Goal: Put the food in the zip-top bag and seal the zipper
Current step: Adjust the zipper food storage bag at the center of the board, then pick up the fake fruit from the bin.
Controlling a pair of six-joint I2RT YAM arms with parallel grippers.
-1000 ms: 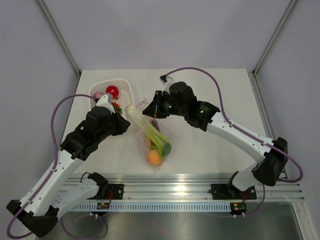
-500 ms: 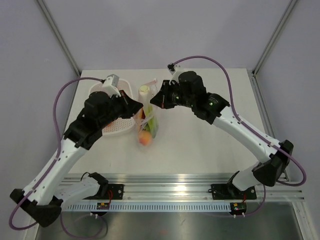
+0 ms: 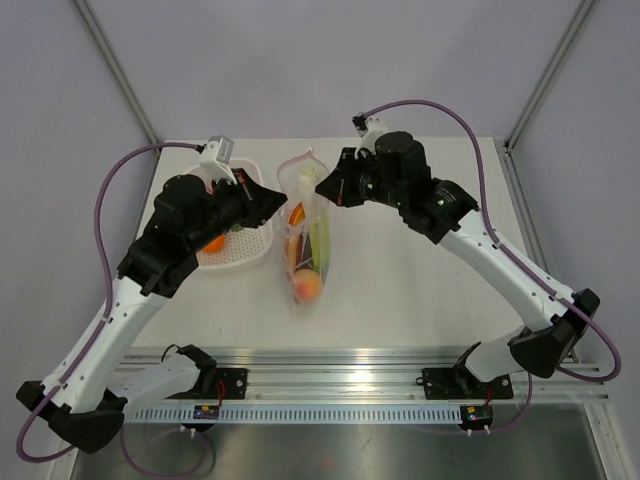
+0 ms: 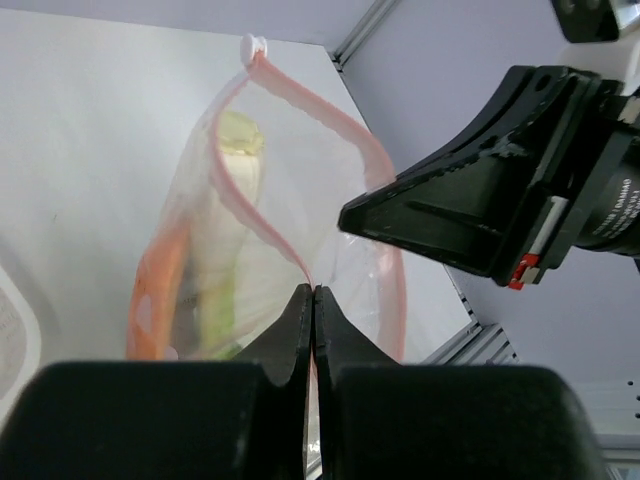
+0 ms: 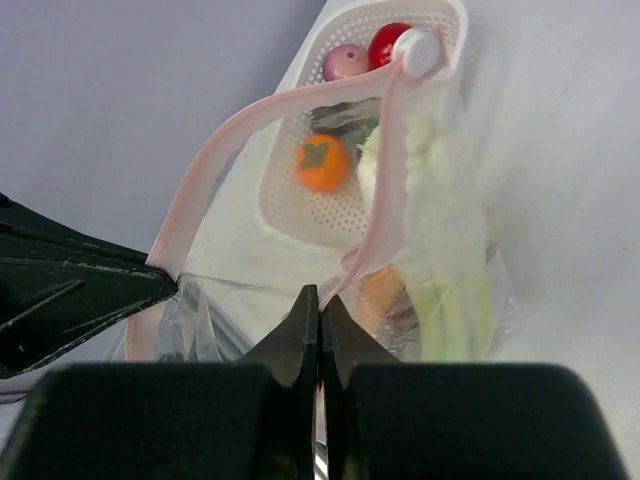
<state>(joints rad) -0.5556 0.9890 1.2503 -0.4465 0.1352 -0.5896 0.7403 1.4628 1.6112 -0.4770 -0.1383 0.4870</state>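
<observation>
The zip-top bag [image 3: 297, 185] hangs upright above the table, held between both grippers with its mouth spread open. Inside it lie a celery stalk [image 3: 322, 235], a carrot and an orange fruit [image 3: 307, 288] at the bottom. My left gripper [image 4: 314, 291] is shut on one strip of the pink zipper [image 4: 396, 300]. My right gripper [image 5: 319, 296] is shut on the facing strip of the zipper [image 5: 387, 170]. A white slider [image 5: 415, 50] sits at the far end of the mouth. More food stays in the basket: an orange [image 5: 322, 163], a tomato [image 5: 385, 42] and an onion [image 5: 344, 62].
The white slotted basket [image 3: 243, 257] stands on the table just left of the bag, under my left arm. Grey walls and metal posts close the table at the back and sides. A metal rail with the arm bases runs along the near edge.
Both arms have risen and moved toward the back, lifting the bag from hanging at a slant to hanging upright. Its mouth has spread open between the two grippers.
</observation>
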